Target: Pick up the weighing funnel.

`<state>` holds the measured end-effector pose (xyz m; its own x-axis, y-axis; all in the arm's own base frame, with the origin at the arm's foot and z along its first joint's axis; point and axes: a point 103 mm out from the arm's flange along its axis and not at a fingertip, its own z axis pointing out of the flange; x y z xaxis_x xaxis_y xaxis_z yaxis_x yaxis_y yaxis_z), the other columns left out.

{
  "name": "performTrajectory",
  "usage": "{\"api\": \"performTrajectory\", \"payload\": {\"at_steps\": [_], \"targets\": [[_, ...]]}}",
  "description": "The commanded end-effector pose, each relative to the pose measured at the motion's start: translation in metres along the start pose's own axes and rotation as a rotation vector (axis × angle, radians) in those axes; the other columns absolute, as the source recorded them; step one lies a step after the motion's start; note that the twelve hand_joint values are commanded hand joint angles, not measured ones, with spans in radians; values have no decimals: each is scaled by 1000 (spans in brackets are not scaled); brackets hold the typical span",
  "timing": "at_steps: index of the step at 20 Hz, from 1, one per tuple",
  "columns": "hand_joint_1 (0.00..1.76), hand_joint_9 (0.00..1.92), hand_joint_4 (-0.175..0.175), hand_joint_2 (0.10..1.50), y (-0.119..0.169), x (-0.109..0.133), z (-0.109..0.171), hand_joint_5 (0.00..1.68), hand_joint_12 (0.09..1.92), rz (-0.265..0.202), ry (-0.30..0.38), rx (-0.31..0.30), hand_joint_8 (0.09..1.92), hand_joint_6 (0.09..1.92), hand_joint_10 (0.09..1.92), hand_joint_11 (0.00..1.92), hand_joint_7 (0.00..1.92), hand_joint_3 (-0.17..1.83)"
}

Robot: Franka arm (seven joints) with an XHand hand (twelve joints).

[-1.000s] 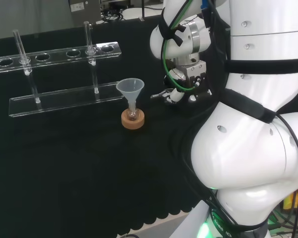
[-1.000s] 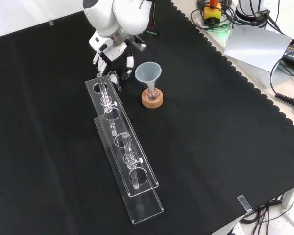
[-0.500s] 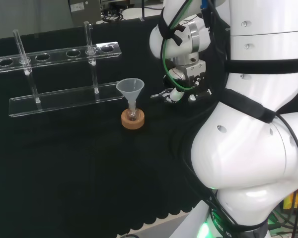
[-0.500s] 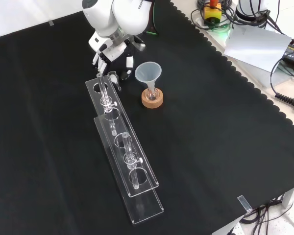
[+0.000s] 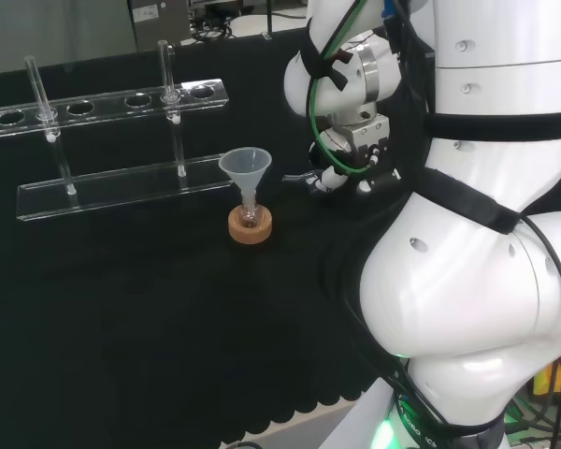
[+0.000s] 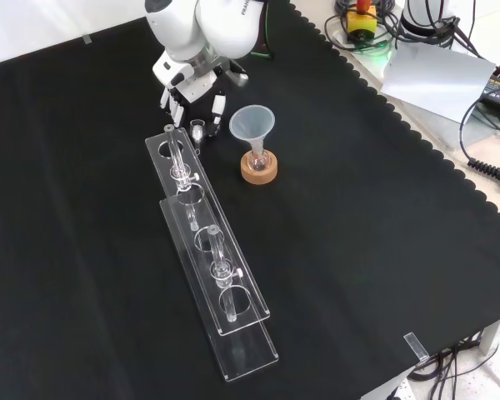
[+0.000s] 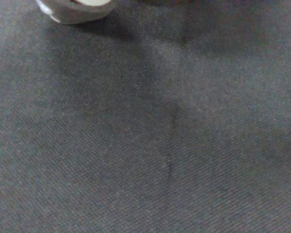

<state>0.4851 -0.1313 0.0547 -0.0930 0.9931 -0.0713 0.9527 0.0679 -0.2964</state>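
Worktop (image 6: pixel 375 217) covered in black cloth. Landmark: the funnel (image 6: pixel 252 123), standing mouth up with its stem in a small flask (image 6: pixel 257 156) on a cork ring (image 6: pixel 259 171). Front view: the weighing funnel (image 6: pixel 198 128), a small clear piece, sits just left of the funnel, close to the near end of a clear rack (image 6: pixel 208 250) that runs down and away from the funnel. The rack carries two upright glass tubes (image 6: pixel 177 154). The hand (image 6: pixel 190 83) hangs up and to the left of the funnel, directly over the weighing funnel, pointing down at the cloth. Cannot tell whether the weighing funnel rests on the cloth or is touched by the hand; cannot tell whether the hand is spread or closed. Head view: the hand (image 5: pixel 335 178) is to the right of the funnel (image 5: pixel 246 166), low over the cloth, while the rack (image 5: pixel 103 103) stands behind and left of the funnel. Wrist view: cloth weave (image 7: pixel 160 136) close up, with a blurred pale rounded piece (image 7: pixel 72 10) at the edge, not identifiable.
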Motion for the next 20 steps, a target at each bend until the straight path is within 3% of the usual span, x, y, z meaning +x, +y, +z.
{"api": "performTrajectory", "payload": {"at_steps": [1,11,20], "targets": [[1005,1093,175,1089,-4,-5,-5,961,1108,7,-9,-10,594,1045,374,718,1003,68],[1013,1136,175,1088,-23,-17,-36,981,1088,4,11,-22,574,1019,344,751,1022,51],[1022,1166,175,1081,-56,-19,-79,1001,1078,25,-30,-45,553,989,314,772,1043,47]]}}
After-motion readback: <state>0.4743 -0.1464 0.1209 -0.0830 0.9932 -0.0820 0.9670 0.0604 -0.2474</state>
